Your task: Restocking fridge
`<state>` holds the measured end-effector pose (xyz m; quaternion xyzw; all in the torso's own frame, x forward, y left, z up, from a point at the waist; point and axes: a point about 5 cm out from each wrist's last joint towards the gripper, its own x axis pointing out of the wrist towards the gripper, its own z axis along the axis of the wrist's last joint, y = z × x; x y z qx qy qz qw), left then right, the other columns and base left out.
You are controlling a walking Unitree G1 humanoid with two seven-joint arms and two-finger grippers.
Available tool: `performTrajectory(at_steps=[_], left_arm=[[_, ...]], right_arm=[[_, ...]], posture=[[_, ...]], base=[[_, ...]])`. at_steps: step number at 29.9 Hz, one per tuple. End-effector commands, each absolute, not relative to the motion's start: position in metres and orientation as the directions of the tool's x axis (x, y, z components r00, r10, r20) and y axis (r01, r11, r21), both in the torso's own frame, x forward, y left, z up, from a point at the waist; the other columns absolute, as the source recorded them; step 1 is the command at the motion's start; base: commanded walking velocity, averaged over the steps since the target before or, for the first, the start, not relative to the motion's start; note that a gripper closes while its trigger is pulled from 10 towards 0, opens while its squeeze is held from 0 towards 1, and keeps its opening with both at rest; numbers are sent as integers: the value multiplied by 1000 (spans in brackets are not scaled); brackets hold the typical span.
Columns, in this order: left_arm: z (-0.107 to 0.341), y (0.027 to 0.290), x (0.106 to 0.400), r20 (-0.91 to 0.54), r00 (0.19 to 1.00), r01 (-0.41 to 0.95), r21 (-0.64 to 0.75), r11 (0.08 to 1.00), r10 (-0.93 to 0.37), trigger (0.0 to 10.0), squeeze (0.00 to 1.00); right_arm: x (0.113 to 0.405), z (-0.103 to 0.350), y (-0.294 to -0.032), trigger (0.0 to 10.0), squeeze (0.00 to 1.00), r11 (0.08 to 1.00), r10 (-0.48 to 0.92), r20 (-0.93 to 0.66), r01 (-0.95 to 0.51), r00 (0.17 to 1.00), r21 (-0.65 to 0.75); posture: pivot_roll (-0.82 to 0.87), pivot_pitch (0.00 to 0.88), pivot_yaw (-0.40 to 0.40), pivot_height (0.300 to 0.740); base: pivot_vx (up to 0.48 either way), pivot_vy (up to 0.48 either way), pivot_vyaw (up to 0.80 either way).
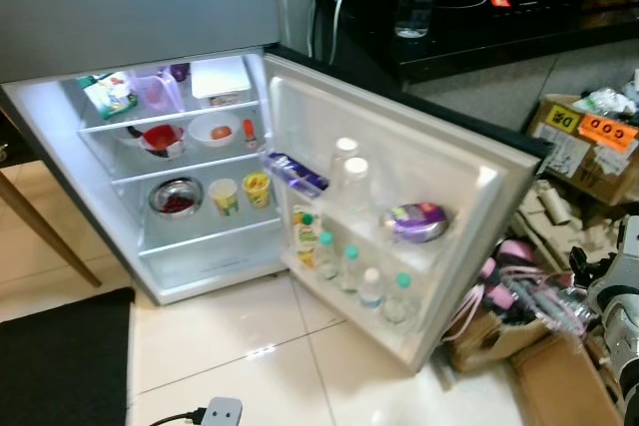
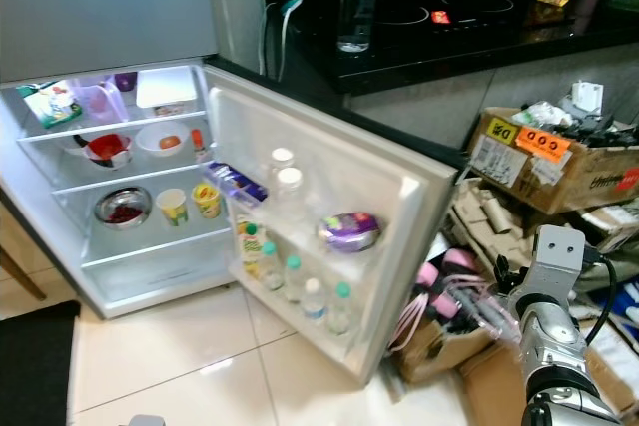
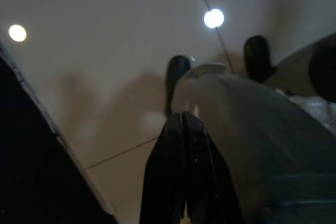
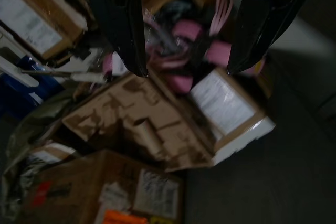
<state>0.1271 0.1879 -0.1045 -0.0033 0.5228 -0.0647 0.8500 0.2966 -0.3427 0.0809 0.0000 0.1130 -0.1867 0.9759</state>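
The fridge (image 1: 150, 37) stood open at the left of the frame, interior lit. Its door (image 1: 439, 172) swung out toward the centre of the frame.

Top shelf: a green-and-white carton (image 1: 110, 95) at the left, a clear tub (image 1: 152, 93) beside it, a white box (image 1: 221, 78) at the right.
Middle shelf: a red bowl (image 1: 162, 137), and a white bowl (image 1: 214, 130) holding a round reddish item too small to identify.
Lower shelf: a metal bowl (image 1: 176, 197) with dark red contents, then two cups (image 1: 242, 193) side by side to its right.

Door racks: two white-capped bottles (image 1: 349, 172) stood upright in the upper rack, a purple packet (image 1: 296, 174) lay to their left, and a purple-lidded tub (image 1: 416, 221) sat to their right. The bottom rack held a juice carton (image 1: 306, 233) and a row of small bottles (image 1: 362, 281) with green and white caps.

At the lower right of the frame, cardboard boxes (image 2: 559, 162) and pink hangers (image 2: 454, 291) were piled on the floor (image 1: 240, 346). The right gripper (image 4: 186, 69) hung above this pile, its fingers (image 4: 123, 24) spread apart and holding nothing. The left gripper (image 3: 182, 121) pointed at the tiled floor, its fingers pressed together and empty.

A clear bottle (image 2: 357, 2) stood on the dark counter (image 2: 449, 42) at the top of the frame.
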Motion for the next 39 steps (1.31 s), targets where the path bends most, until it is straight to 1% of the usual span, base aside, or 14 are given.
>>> performTrajectory(at_steps=[1, 4, 8, 16, 17, 19, 21, 22, 24, 25, 31, 34, 36, 39], left_arm=[[-107, 188, 118, -899, 423, 84, -89, 992, -117, 10000, 0], [-107, 187, 118, -898, 423, 82, -94, 992, -120, 10000, 0], [-108, 186, 118, -898, 422, 81, -96, 992, -122, 10000, 0], [-107, 185, 119, -898, 423, 80, -98, 992, -123, 10000, 0], [-108, 185, 119, -898, 423, 81, -99, 992, -124, 10000, 0], [-108, 185, 119, -898, 423, 81, -99, 992, -124, 10000, 0], [-108, 185, 119, -898, 422, 81, -101, 992, -126, 10000, 0], [-108, 185, 119, -898, 422, 81, -101, 992, -126, 10000, 0], [-108, 185, 119, -897, 422, 82, -103, 991, -128, 10000, 0], [-108, 184, 119, -897, 422, 82, -104, 991, -129, 10000, 0], [-108, 184, 118, -897, 423, 83, -105, 991, -131, 10000, 0], [-108, 183, 118, -896, 424, 82, -107, 991, -132, 10000, 0], [-108, 183, 118, -896, 423, 80, -109, 991, -133, 10000, 0], [-108, 183, 118, -897, 422, 81, -109, 991, -133, 10000, 0]], right_arm=[[301, 85, -341, 10000, 0, 937, -347, -207, 345, 915, -47], [300, 86, -343, 10000, 0, 933, -359, -207, 357, 910, -46], [297, 85, -348, 10000, 0, 919, -392, -213, 393, 895, -40], [301, 88, -344, 10000, 0, 934, -351, -200, 357, 915, -6], [305, 89, -336, 10000, 0, 958, -272, -185, 284, 944, 40], [305, 89, -336, 10000, 0, 958, -272, -185, 284, 944, 40], [313, 89, -317, 10000, 0, 991, -95, -163, 109, 982, 77], [313, 89, -317, 10000, 0, 991, -95, -163, 109, 982, 77], [318, 90, -299, 10000, 0, 992, 80, -134, -67, 988, 104], [319, 91, -293, 10000, 0, 986, 137, -123, -123, 983, 109], [322, 92, -281, 10000, 0, 967, 243, -118, -232, 963, 106], [324, 92, -271, 10000, 0, 939, 336, -112, -323, 935, 115], [324, 93, -260, 10000, 0, 895, 441, -99, -428, 892, 128], [323, 94, -254, 10000, 0, 862, 502, -88, -488, 861, 137]], posture=[[-90, 0, -5, 740], [-90, 0, -5, 740], [-90, 0, -5, 740], [-98, 0, -7, 740], [-98, 0, -7, 740], [-98, 0, -7, 740], [-100, 0, -6, 740], [-100, 0, -6, 740], [-100, 0, -6, 740], [-100, 0, -6, 740], [-103, 0, -6, 740], [-103, 0, -10, 740], [-103, 0, -10, 740], [-103, 0, -10, 740]], base=[[0, 0, 781], [0, 0, 779], [0, 0, 0], [0, 0, 0], [0, 0, 0], [0, 0, 0], [0, 0, 0], [0, 0, 0], [0, 0, 0], [0, 0, 0], [0, 0, 0], [0, 0, 0], [0, 0, 0], [0, 0, 0]])
